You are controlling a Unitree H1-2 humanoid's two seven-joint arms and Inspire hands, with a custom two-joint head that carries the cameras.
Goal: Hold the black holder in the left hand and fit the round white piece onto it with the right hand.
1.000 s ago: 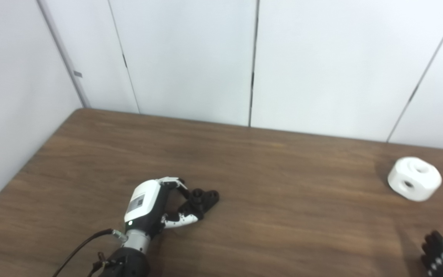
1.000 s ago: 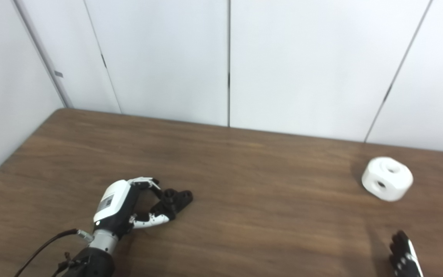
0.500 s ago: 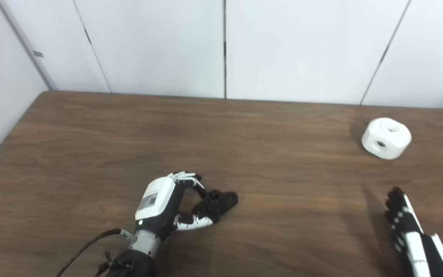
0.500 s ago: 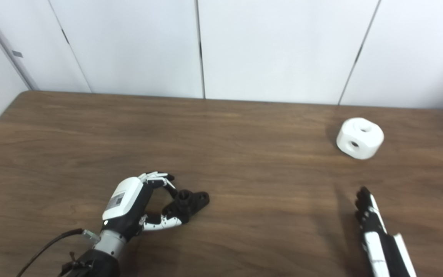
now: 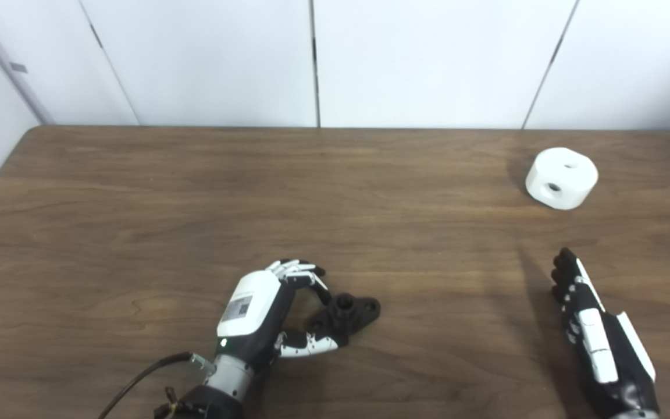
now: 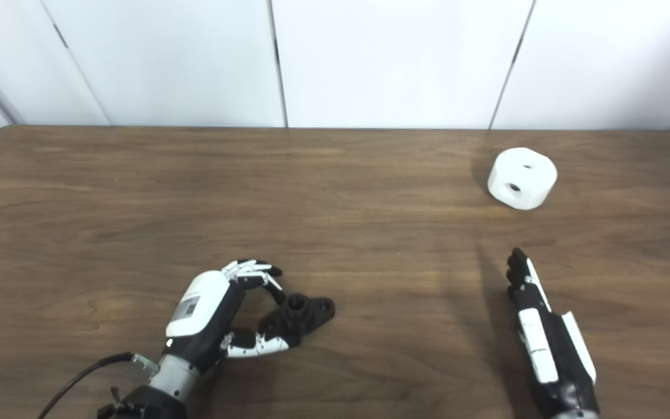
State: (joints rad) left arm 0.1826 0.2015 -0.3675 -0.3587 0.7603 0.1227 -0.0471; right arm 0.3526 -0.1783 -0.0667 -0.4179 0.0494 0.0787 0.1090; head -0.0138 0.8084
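The black holder (image 5: 348, 311) lies on the wooden table (image 5: 195, 192) near the front, left of centre. My left hand (image 5: 265, 308) is curled around its left end, fingers over the top and thumb against its near side, so it is shut on it. The holder still rests on the table. The round white piece (image 5: 561, 177), with a hole on top and one in its side, stands at the far right. My right hand (image 5: 588, 326) is open, fingers straight and pointing towards the white piece, a good way short of it. Both also show in the right eye view: holder (image 6: 303, 314), white piece (image 6: 521, 177).
White wall panels (image 5: 428, 58) stand right behind the table's far edge. A black cable (image 5: 143, 378) runs from my left wrist to the bottom edge.
The camera has tilted down and turned, shifting the whole picture. More of my right hand has come into view, but it has hardly moved relative to the white piece. My left hand stays curled on the holder.
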